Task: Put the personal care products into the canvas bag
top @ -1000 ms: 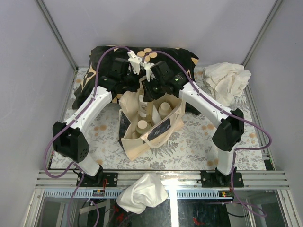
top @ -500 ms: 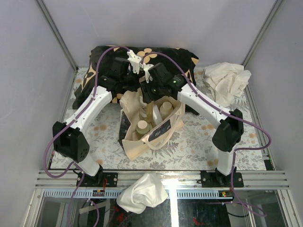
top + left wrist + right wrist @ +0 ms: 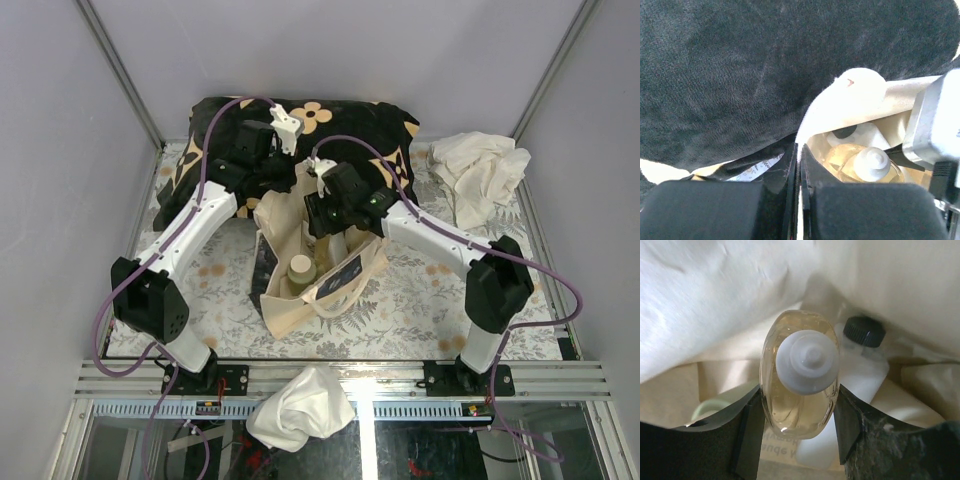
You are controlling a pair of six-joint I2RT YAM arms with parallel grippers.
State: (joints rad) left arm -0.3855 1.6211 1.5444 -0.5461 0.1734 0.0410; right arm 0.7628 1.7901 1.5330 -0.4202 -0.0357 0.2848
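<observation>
My right pincer (image 3: 799, 412), clamped on the yellow bottle (image 3: 799, 372) inside the bag (image 3: 715, 290), may tip it against the seemingly close dark-capped bottle (image 3: 867, 360) rightward.

The left arm (image 3: 195, 225) and right arm (image 3: 435, 238) reach forward, converging at the middle; left gripper (image 3: 799, 200) jaws pressed together, right gripper (image 3: 799, 412) pointing down, jaws clamped

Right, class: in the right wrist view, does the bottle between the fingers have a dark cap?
No, the translucent yellow bottle held has a white cap; the dark cap is on the white bottle beside it.
</observation>
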